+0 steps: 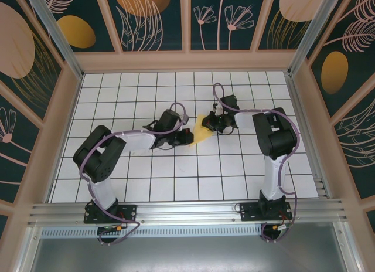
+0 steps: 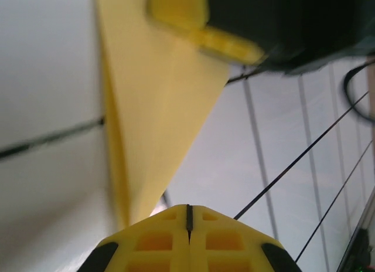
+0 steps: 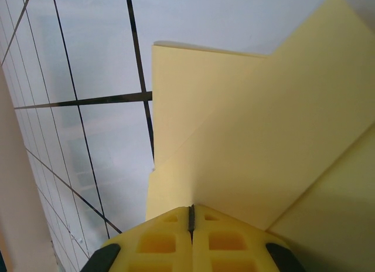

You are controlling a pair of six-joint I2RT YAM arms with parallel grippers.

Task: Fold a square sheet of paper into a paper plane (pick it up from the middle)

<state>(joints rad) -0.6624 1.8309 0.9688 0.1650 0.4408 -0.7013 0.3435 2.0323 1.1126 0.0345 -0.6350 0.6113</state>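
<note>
Top external view showed both arms reaching toward the middle of the white gridded table (image 1: 176,178), where the yellow paper (image 1: 203,135) lay partly folded between the two hands, slightly to the far side of the table's centre. The left hand (image 1: 186,136) sat at the paper's left end and the right hand (image 1: 218,125) at its right, far end, the two hands near one another. In the left wrist view the left hand's yellow fingers (image 2: 155,242) were fully closed, pad against pad, with a narrow point of the folded paper ending just beside their tips; no paper was seen between them. The paper widened away from that point, showed a raised fold along its left edge, and met a yellow fingertip (image 2: 231,44) of the right hand at its far end. In the right wrist view the right hand's fingers (image 3: 225,242) were likewise closed together, directly over the paper, which displayed several overlapping flaps with straight diagonal fold edges. Whether those fingers pinched a layer or merely pressed on the surface could not be determined. The paper rested partly folded, with raised flaps, on the table across black grid lines.
</note>
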